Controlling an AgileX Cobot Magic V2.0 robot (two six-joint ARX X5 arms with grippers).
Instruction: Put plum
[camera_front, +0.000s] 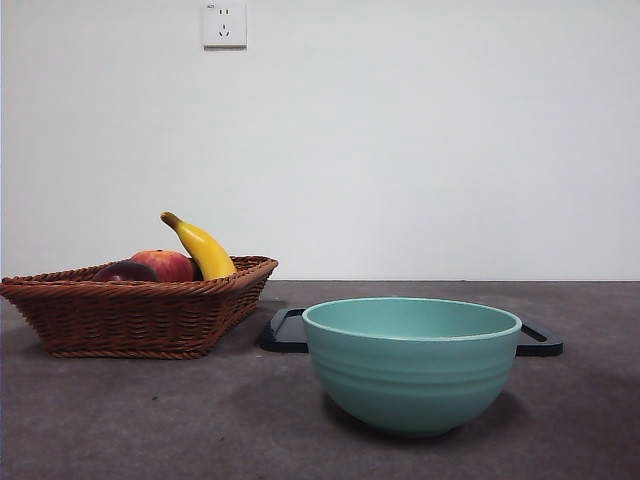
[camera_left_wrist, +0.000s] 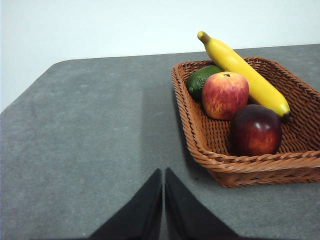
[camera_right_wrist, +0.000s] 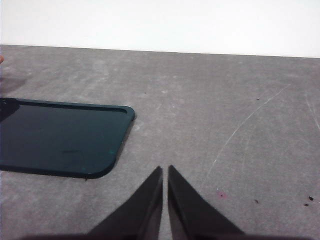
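Plum (camera_left_wrist: 255, 130) sitting in the basket (camera_left_wrist: 200, 137) next to the apple (camera_left_wrist: 225, 94) and banana (camera_left_wrist: 247, 75). Left claw (camera_left_wrist: 163, 172) pinched closed, empty, off beside the basket. Right claw (camera_right_wrist: 165, 170) closed too, near the tray (camera_right_wrist: 60, 142).

Only the jaw tips of each arm show. Left gripper (camera_left_wrist: 163, 200): two black jaws, matte, smooth, each a long wedge tapering to a sharp point, wide at the base. No screws, cables or markings visible on them. Right gripper (camera_right_wrist: 165, 197): same build, two black pointed wedges, plain matte surface, edges straight, inner faces flat. A thin pale seam runs between each pair of jaws. Front view shows no part of either arm. Rest of both arms out of frame.
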